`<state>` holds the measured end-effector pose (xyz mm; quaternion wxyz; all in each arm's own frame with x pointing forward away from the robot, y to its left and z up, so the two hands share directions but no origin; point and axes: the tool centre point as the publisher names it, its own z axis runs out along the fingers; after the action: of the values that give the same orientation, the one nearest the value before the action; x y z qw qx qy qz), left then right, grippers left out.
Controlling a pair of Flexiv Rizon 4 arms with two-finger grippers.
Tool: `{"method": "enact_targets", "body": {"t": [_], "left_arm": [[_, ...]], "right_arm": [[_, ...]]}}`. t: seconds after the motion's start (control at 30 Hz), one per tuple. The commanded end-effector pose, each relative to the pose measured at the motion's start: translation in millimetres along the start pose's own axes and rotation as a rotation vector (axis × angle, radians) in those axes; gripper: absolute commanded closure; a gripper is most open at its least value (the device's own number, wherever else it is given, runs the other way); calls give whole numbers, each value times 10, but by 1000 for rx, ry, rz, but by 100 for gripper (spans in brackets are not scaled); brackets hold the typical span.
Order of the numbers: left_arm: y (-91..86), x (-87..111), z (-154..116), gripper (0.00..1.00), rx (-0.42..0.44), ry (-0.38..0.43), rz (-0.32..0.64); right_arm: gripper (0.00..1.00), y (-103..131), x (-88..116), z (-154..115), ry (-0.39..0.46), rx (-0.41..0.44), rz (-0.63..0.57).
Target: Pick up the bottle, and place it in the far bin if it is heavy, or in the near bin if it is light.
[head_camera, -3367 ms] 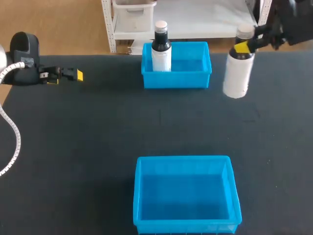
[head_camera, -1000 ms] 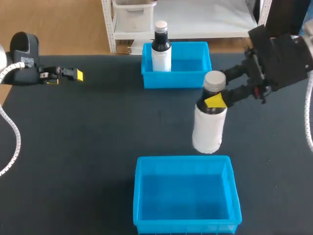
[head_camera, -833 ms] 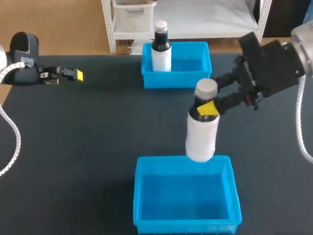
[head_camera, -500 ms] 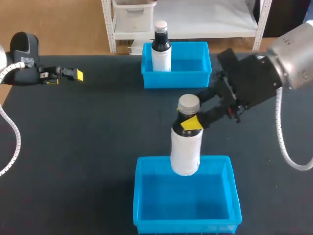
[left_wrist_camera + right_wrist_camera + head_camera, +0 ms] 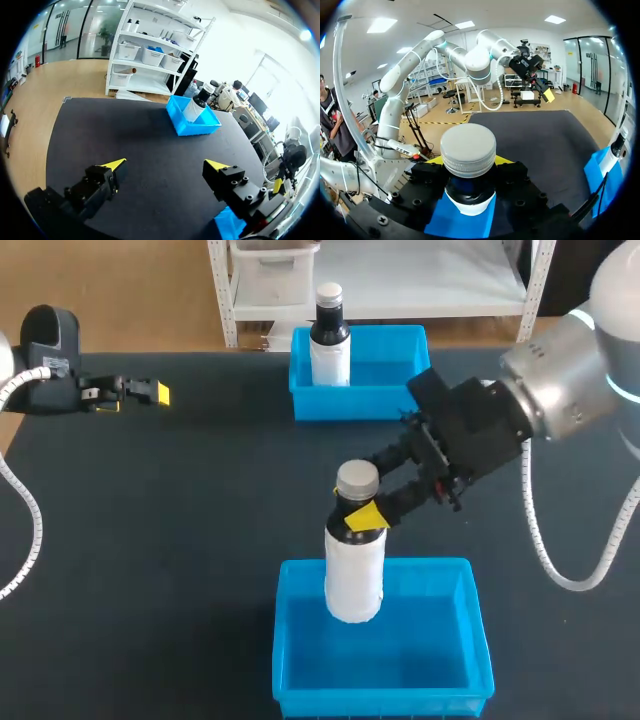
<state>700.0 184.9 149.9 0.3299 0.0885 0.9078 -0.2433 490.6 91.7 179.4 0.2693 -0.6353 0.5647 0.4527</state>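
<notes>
Bottle [image 5: 354,570] moved from the upper right of the head frame down and left to lower centre. Its base now overlaps further past the near bin's [image 5: 478,640] back rim than half a second ago. White body, dark neck, grey cap, roughly upright. Base sits over the back left part of the near bin; cannot tell if it touches the bin floor. Right jaws are clamped on the bottle's neck, a yellow tip on each side just under the cap. Right wrist view shows the same grip, with the cap between the tips. Right arm [image 5: 500,420] enters from the right edge and reaches past the middle. Far bin [image 5: 360,402] sits top centre, second bottle [image 5: 329,335] upright in its left end. Left arm [image 5: 45,355] unchanged at upper left. Left jaws are spread wide with nothing between them, over bare tabletop [image 5: 180,520]. Left wrist view: far bin [image 5: 196,126] and second bottle [image 5: 194,107] lie well ahead of the left jaws.
</notes>
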Motion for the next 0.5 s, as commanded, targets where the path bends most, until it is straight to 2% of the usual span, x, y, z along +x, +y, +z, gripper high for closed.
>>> {"method": "enact_targets", "body": {"t": [0.03,0.5], "left_arm": [[0,0,0,0,0,0,0],[0,0,0,0,0,0,0]], "right_arm": [[100,-74,24,113,1,-35,-15],[100,-20,148,309,36,-91,-83]]}}
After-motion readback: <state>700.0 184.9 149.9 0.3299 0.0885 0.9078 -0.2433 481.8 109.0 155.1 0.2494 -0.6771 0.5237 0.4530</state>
